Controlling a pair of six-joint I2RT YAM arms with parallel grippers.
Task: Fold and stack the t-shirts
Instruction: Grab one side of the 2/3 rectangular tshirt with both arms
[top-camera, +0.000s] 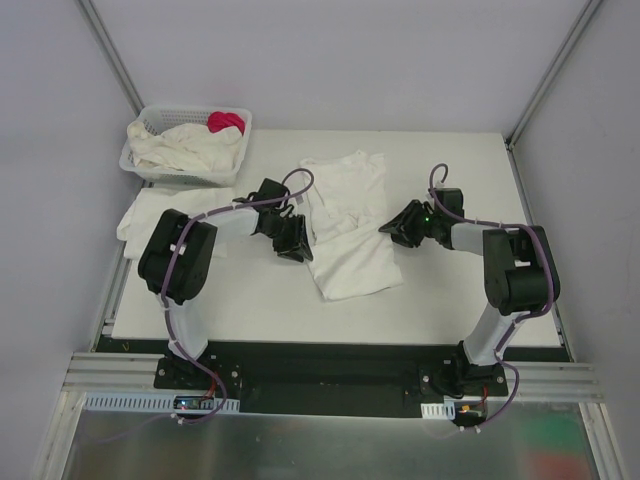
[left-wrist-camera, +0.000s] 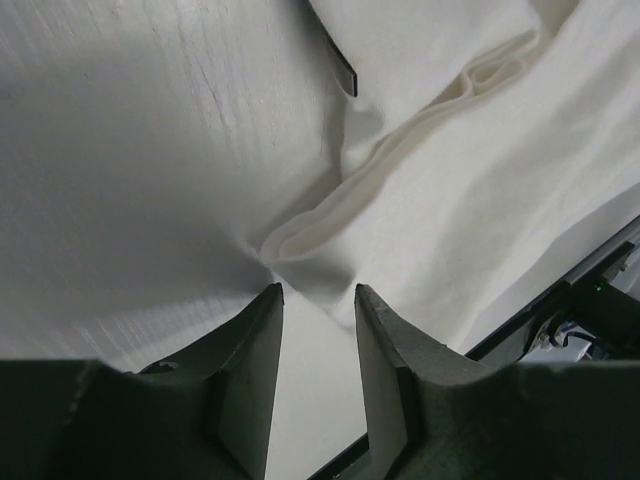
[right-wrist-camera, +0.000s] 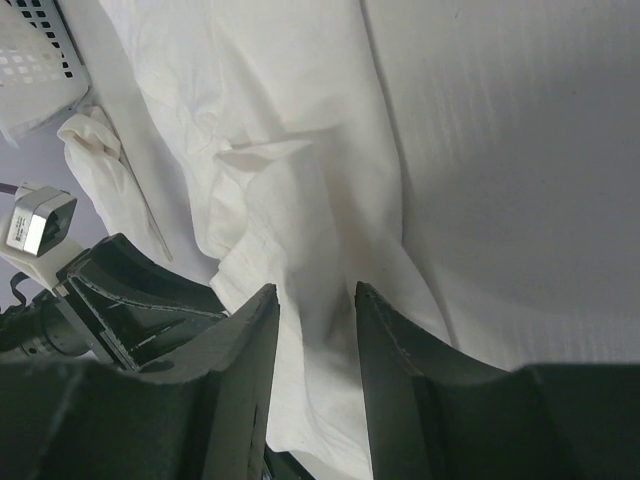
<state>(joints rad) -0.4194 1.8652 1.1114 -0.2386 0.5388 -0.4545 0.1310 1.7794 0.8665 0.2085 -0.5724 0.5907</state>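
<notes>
Far left, I see a basket (top-camera: 140, 168) at the back corner of the desk (top-camera: 250, 300), holding a heap of t-shirts (top-camera: 190, 148) plus a pink cloth (top-camera: 226, 122). Just in front of it, another t-shirt (top-camera: 143, 215) lies by the desk's left edge. The left gripper (top-camera: 298, 240) sits low at the left edge of the middle t-shirt (top-camera: 345, 225), which lies rumpled and partly folded mid-desk. On its wrist view the fingers stand part-way apart, with a bunched hem at the tips and cloth between them; I can't tell if it's clamped. The right gripper (top-camera: 393, 228) is at that shirt's right edge, same story: jaws partly apart over cloth, grip unclear.
</notes>
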